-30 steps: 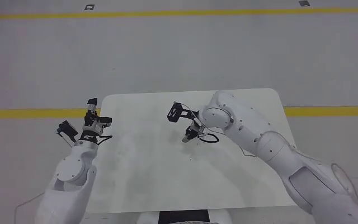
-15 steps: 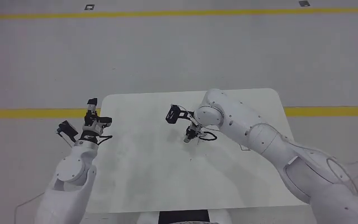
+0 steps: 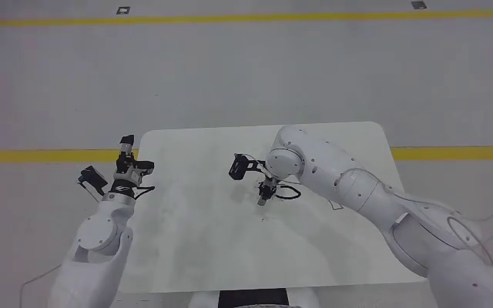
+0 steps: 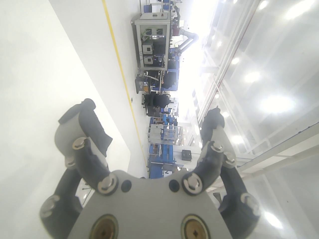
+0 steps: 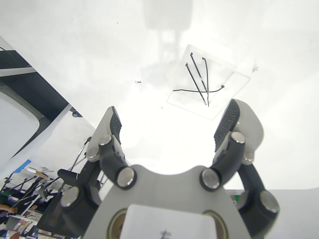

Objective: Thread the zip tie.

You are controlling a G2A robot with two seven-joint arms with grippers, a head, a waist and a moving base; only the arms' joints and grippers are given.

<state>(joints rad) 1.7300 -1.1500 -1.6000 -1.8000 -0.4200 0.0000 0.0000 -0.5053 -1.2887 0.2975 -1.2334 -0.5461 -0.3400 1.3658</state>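
Observation:
Several black zip ties [image 5: 199, 80] lie crossed in a shallow clear tray [image 5: 238, 78] on the white table [image 3: 192, 246]. My right gripper [image 5: 172, 111] hangs open above the table a short way from the tray, with nothing between its fingers. In the top view the right gripper [image 3: 264, 194] is over the table's middle. My left gripper [image 4: 149, 108] is open and holds nothing; it points past the table's edge toward the room. In the top view the left gripper [image 3: 131, 156] sits at the table's left edge.
The table's rounded left edge [image 4: 74, 50] runs beside the left gripper. A yellow floor line [image 3: 246, 17] lies beyond the table. A few small dark specks [image 5: 138, 82] lie on the table near the tray.
My right arm's wrist has turned and its gripper has drifted slightly toward the table's near side. The left arm has kept still.

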